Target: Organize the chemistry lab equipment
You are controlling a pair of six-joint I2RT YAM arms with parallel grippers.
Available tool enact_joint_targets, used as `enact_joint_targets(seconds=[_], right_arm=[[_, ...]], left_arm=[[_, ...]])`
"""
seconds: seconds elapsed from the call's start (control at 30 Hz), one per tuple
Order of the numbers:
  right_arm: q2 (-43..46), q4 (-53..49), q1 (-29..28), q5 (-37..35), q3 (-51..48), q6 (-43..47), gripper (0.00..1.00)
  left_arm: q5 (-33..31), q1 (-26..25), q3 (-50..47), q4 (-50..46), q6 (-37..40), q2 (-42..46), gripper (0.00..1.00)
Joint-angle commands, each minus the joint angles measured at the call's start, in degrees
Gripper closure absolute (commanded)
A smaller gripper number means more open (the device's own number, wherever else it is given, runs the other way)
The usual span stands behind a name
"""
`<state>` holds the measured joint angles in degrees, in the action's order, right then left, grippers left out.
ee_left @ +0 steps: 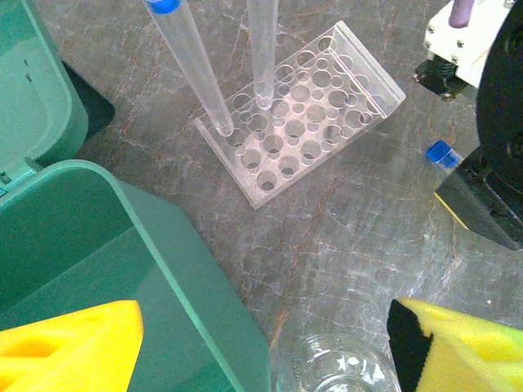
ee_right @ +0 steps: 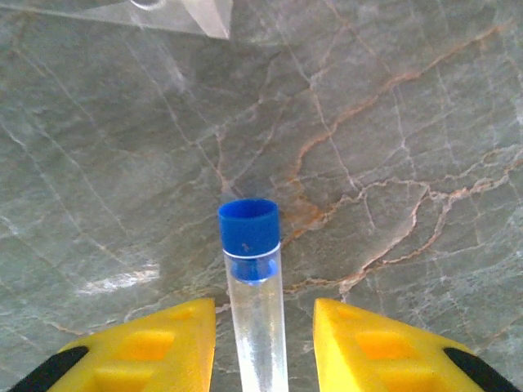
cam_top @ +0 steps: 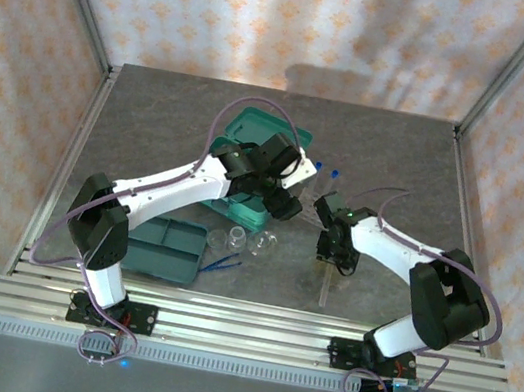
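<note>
A blue-capped test tube [ee_right: 249, 233] lies between the yellow fingers [ee_right: 359, 343] of the right gripper [ee_right: 263, 306], its long axis running straight along the gripper's own line. The capped end points away from the wrist, toward the corner of the small clear perforated rack [ee_right: 184, 12] at the top of the right wrist view. The jaws stand apart, with a strip of grey marbled table [ee_right: 409, 163] showing on either side of the tube, so they straddle it without gripping it.

From the left wrist camera, the rack [ee_left: 327, 98] sits slantwise on the table with two more tubes [ee_left: 196, 73] standing in its holes, both leaning. The loose tube's blue cap [ee_left: 440, 153] shows just beside the right arm's black gripper body, a short way from the rack's near end.

The left gripper [ee_left: 265, 327] hangs wide open and empty above the edge of the teal hinged case [ee_left: 98, 245], with a clear glass vessel [ee_left: 335, 371] just beside that edge.

Seen from above, the case [cam_top: 252, 138] crowds the rack's left side. Three glass vessels [cam_top: 232, 240], blue tweezers [cam_top: 225, 264] and the flat teal divided tray [cam_top: 167, 245] sit nearer the arm bases.
</note>
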<state>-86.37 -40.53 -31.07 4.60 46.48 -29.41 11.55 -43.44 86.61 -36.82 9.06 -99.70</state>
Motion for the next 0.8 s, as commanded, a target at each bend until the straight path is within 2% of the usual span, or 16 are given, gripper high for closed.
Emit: enact_joint_targets(seconds=[0.0, 0.4, 0.77], right_arm=[[1.3, 0.4, 0.0, 0.0, -1.4, -1.4, 0.65], [-2.1, 2.1, -0.7, 0.3, -2.0, -1.6, 0.7], [-2.1, 2.0, -0.8, -0.7, -1.6, -2.1, 0.81]], left_arm=[[0.3, 0.4, 0.7, -0.8, -0.2, 1.0, 0.19], [-0.2, 0.6, 0.5, -0.8, -0.4, 1.4, 0.19], [0.2, 0.7, 0.1, -0.4, -0.5, 1.5, 0.19]])
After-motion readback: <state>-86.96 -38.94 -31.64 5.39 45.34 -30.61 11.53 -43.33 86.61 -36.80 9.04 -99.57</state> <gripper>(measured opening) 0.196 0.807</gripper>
